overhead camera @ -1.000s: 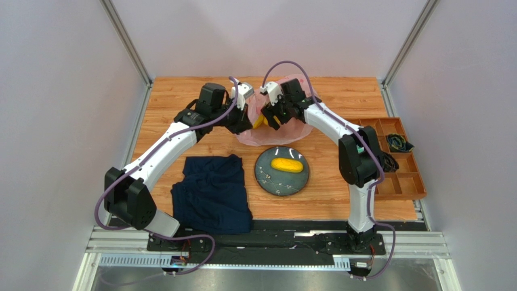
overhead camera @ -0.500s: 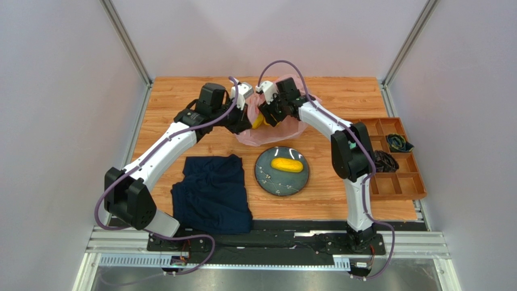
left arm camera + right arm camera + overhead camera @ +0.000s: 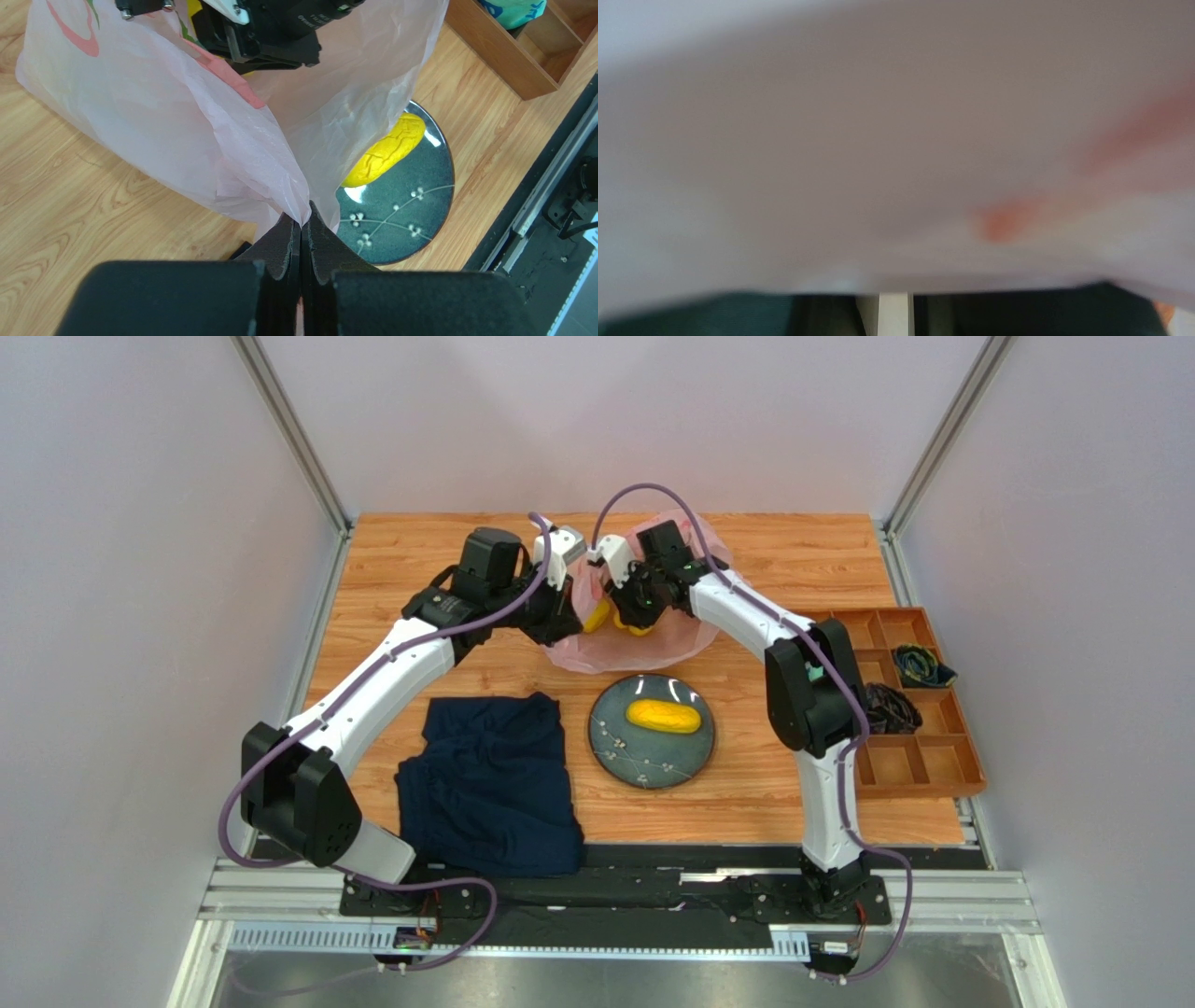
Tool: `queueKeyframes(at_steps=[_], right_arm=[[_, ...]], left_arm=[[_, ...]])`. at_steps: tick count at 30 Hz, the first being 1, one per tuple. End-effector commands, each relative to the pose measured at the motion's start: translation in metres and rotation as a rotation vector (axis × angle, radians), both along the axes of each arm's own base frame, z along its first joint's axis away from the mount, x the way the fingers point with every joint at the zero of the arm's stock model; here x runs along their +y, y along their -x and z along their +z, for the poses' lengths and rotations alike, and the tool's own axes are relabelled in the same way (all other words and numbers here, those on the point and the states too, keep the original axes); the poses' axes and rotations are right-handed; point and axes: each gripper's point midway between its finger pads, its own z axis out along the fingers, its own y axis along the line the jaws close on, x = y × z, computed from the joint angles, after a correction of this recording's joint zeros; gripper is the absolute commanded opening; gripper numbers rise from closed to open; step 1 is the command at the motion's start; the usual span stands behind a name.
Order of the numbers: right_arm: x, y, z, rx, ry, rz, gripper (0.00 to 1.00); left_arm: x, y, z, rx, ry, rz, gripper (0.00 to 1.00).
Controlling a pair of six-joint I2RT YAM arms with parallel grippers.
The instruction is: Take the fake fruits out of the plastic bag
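Shifting leftward over the last second, right gripper (image 3: 626, 605) is reaching deeper into the plastic bag (image 3: 676, 636), just beside a yellow fruit (image 3: 599, 618) at its mouth. Its wrist view is showing only blurred pink film, so jaw state: cannot tell. Left gripper (image 3: 302, 222) is pinching the bag's rim tight, holding it up. One long yellow piece (image 3: 662, 717) is lying on the plate (image 3: 617, 751), nearer the bases than both grippers. Step, as judged: fetching the next fruit. Next move is calling for catching fruit, not film.
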Motion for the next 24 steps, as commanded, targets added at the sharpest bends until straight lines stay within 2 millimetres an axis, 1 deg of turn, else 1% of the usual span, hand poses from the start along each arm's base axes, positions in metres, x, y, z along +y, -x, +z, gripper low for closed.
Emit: queueKeyframes(at_steps=[1, 2, 3, 4, 5, 6, 7, 8, 10, 12, 13, 14, 15, 17, 18, 19, 21, 22, 23, 24], right_arm=[[0.007, 0.036, 0.084, -0.014, -0.093, 0.122, 0.06], [0.005, 0.048, 0.091, 0.014, -0.101, 0.135, 0.06], [0.004, 0.056, 0.103, 0.020, -0.125, 0.147, 0.06], [0.008, 0.068, 0.114, 0.040, -0.169, 0.175, 0.06], [0.006, 0.080, 0.138, 0.019, -0.201, 0.189, 0.05], [0.008, 0.092, 0.146, 0.035, -0.238, 0.209, 0.05], [0.009, 0.099, 0.155, 0.050, -0.270, 0.202, 0.05], [0.009, 0.107, 0.177, 0.023, -0.309, 0.204, 0.05], [0.011, 0.120, 0.190, 0.062, -0.371, 0.183, 0.05], [0.012, 0.126, 0.210, 0.042, -0.428, 0.172, 0.05], [0.011, 0.128, 0.210, 0.057, -0.449, 0.154, 0.04], [0.015, 0.128, 0.219, 0.052, -0.490, 0.138, 0.04], [0.014, 0.131, 0.228, 0.033, -0.512, 0.124, 0.03], [0.018, 0.133, 0.235, 0.018, -0.553, 0.093, 0.04], [0.015, 0.138, 0.246, -0.014, -0.573, 0.076, 0.05], [0.015, 0.141, 0.248, -0.020, -0.588, 0.066, 0.05], [0.021, 0.153, 0.242, -0.016, -0.608, 0.069, 0.04], [0.020, 0.167, 0.254, -0.026, -0.642, 0.078, 0.04], [0.023, 0.176, 0.242, -0.016, -0.643, 0.100, 0.03], [0.023, 0.187, 0.244, -0.033, -0.657, 0.132, 0.02]], left_arm=[[-0.002, -0.001, 0.011, -0.039, 0.014, -0.017, 0.00], [-0.003, 0.000, 0.011, -0.036, 0.018, -0.019, 0.00], [-0.003, -0.001, 0.012, -0.035, 0.020, -0.019, 0.00], [-0.004, -0.002, 0.011, -0.034, 0.022, -0.020, 0.00], [-0.005, -0.003, 0.011, -0.032, 0.023, -0.020, 0.00], [-0.006, -0.004, 0.011, -0.034, 0.023, -0.019, 0.00], [-0.007, -0.005, 0.010, -0.030, 0.023, -0.020, 0.00], [-0.007, -0.006, 0.010, -0.026, 0.024, -0.018, 0.00], [-0.010, -0.009, 0.009, -0.019, 0.027, -0.020, 0.00], [-0.011, -0.010, 0.011, -0.013, 0.035, -0.017, 0.00], [-0.012, -0.011, 0.009, -0.004, 0.036, -0.015, 0.00], [-0.013, -0.011, 0.009, 0.005, 0.040, -0.009, 0.00], [-0.013, -0.013, 0.009, 0.007, 0.041, -0.006, 0.00], [-0.013, -0.014, 0.009, 0.013, 0.037, 0.006, 0.00], [-0.013, -0.016, 0.011, 0.011, 0.038, 0.010, 0.00], [-0.014, -0.017, 0.011, 0.011, 0.040, 0.009, 0.00], [-0.015, -0.019, 0.012, 0.019, 0.039, 0.015, 0.00], [-0.014, -0.020, 0.013, 0.023, 0.042, 0.019, 0.00], [-0.014, -0.021, 0.012, 0.024, 0.045, 0.015, 0.00], [-0.014, -0.024, 0.009, 0.029, 0.043, 0.019, 0.00]])
